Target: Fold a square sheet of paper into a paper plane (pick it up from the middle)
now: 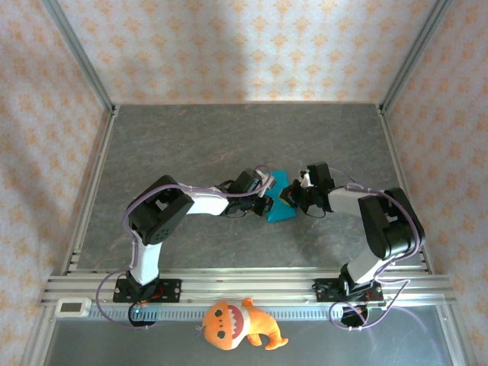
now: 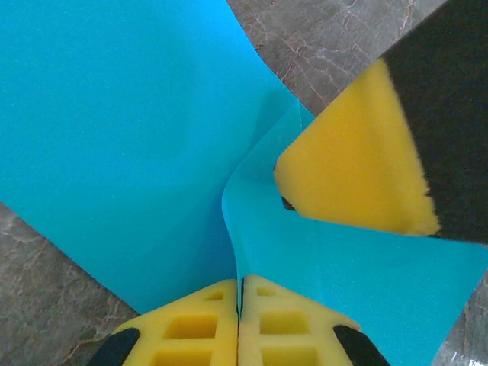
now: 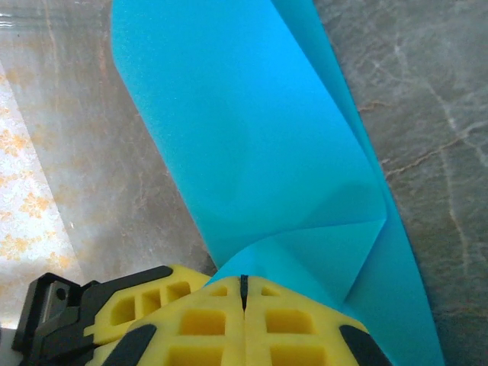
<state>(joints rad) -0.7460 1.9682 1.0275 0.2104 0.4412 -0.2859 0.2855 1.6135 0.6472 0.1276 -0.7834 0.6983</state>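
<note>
Both grippers clamped shut on the square sheet of paper [image 1: 279, 204].
Top view: sheet at frame centre, between left gripper [image 1: 266, 201] and right gripper [image 1: 296, 197]. Left wrist: pads [image 2: 206, 328] closed at bottom centre, a raised fold of the sheet pinched between them. Right wrist: pads [image 3: 282, 320] closed at bottom centre, creased sheet rising from them toward the top edge.

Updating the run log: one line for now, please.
left gripper shut on paper; right gripper shut on paper; paper creased, pinched between both grippers
</note>
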